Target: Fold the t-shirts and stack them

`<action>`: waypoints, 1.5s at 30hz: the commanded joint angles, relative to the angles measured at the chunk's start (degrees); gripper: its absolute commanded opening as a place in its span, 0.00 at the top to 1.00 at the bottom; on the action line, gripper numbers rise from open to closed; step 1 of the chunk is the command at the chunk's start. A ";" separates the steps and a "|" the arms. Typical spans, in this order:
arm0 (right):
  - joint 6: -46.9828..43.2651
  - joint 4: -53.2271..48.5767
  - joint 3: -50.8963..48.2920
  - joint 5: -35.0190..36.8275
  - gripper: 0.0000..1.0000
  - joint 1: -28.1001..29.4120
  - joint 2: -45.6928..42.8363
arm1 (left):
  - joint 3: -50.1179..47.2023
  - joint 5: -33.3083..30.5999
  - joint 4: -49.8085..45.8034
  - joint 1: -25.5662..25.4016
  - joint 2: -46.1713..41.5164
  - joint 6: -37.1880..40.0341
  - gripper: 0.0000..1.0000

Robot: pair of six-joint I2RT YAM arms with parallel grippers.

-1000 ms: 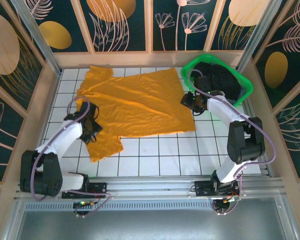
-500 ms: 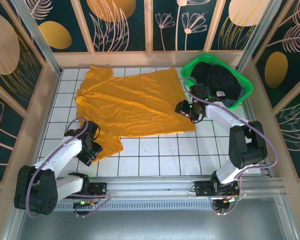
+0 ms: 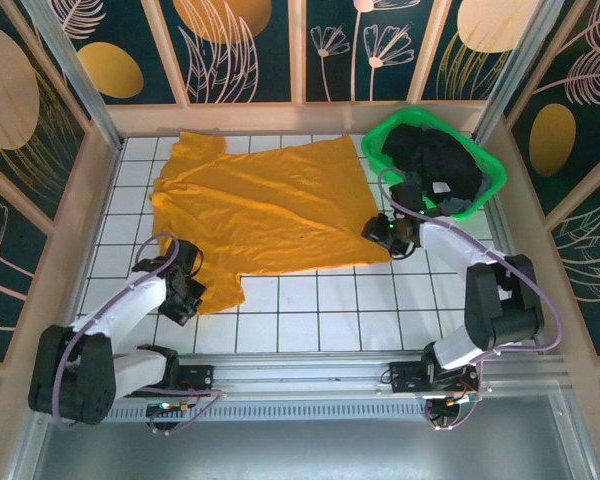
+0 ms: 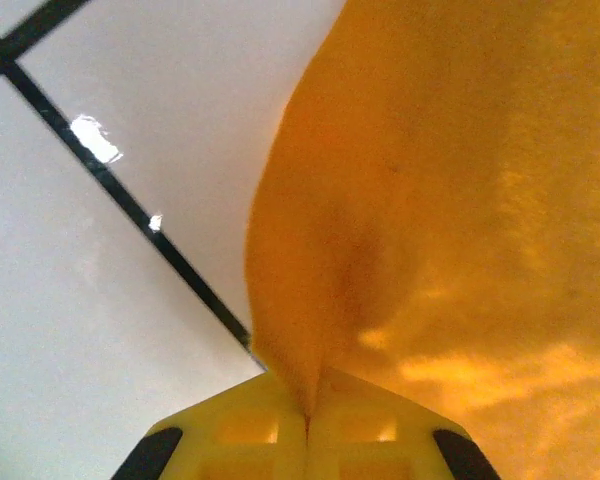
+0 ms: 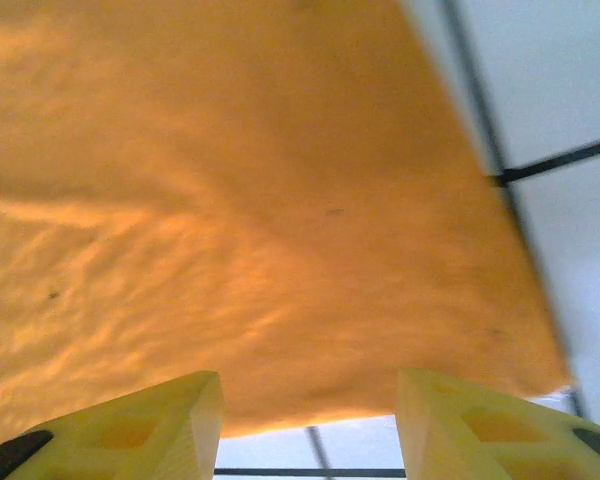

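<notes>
One t-shirt [image 3: 270,210] flat; left fingers [image 4: 235,435] clenched on fold; right fingers [image 5: 150,425] apart over hem; both partly cropped.

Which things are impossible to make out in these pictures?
- Top view: dark clothes in the green plastic basket, too small and dark to count.
- Left wrist view: how much orange-yellow cloth t-shirt the shut left claw pinches; its fingers hide it.
- Right wrist view: whether the open right claw touches the shirt; blurred, no depth.

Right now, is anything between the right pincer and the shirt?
Nothing visible. The right pincer is open over the shirt corner, with only cloth and table in its gap. The basket sits behind it, out of the way.
</notes>
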 commanded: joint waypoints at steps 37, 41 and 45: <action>6.42 -1.78 -6.62 4.23 0.69 -1.99 1.12 | 7.08 3.29 -18.55 -0.30 -17.66 -17.67 1.00; 5.47 -1.62 -5.50 5.84 0.71 -1.99 2.88 | 6.99 3.27 -17.81 -0.30 -17.31 -17.67 1.00; 4.22 -1.30 -5.16 7.06 0.74 -1.96 4.48 | 7.08 3.23 -17.30 -0.30 -17.15 -17.67 1.00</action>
